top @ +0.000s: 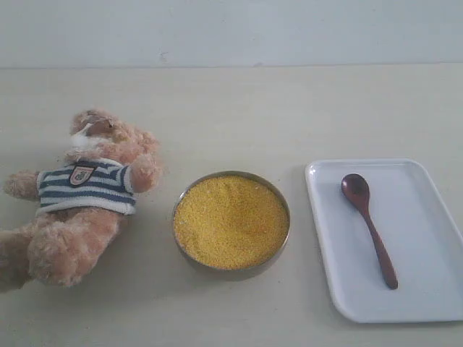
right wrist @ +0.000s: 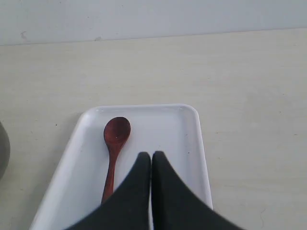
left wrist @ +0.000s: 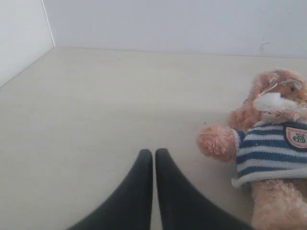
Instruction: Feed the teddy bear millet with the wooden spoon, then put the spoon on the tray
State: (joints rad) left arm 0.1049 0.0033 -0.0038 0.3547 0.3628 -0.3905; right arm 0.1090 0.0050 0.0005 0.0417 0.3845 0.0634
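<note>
1. Nearest in the exterior view, at about 4 o'clock, the tray (top: pixel 427 238) lies flat on the table (top: pixel 239 116). It holds only the wooden spoon (top: pixel 370 228).
2. The spoon lies on the tray's floor. Its oval bowl points to 11 o'clock and its slim handle runs toward 5 o'clock. It is nearer the tray's inner edge than its outer one.
3. At 6 o'clock, just beside the tray but apart from it, stands the metal bowl (top: pixel 231 271). It is filled nearly to its rim with millet (top: pixel 230 221), a level yellow mass.
4. At 8 to 9 o'clock the teddy bear (top: pixel 87 188) lies on its back. Its head is toward 12 o'clock and one arm reaches toward the bowl without touching it.
5. The right gripper (right wrist: pixel 151 155) has its black fingers pressed together and grips nothing. In the right wrist view they overlap the tray and hide the handle's end.
6. The left gripper (left wrist: pixel 153 153) is likewise closed and empty over bare table, with the bear near it.
7. Farthest, at 12 o'clock, a pale wall (top: pixel 231 29) closes off the table.
</note>
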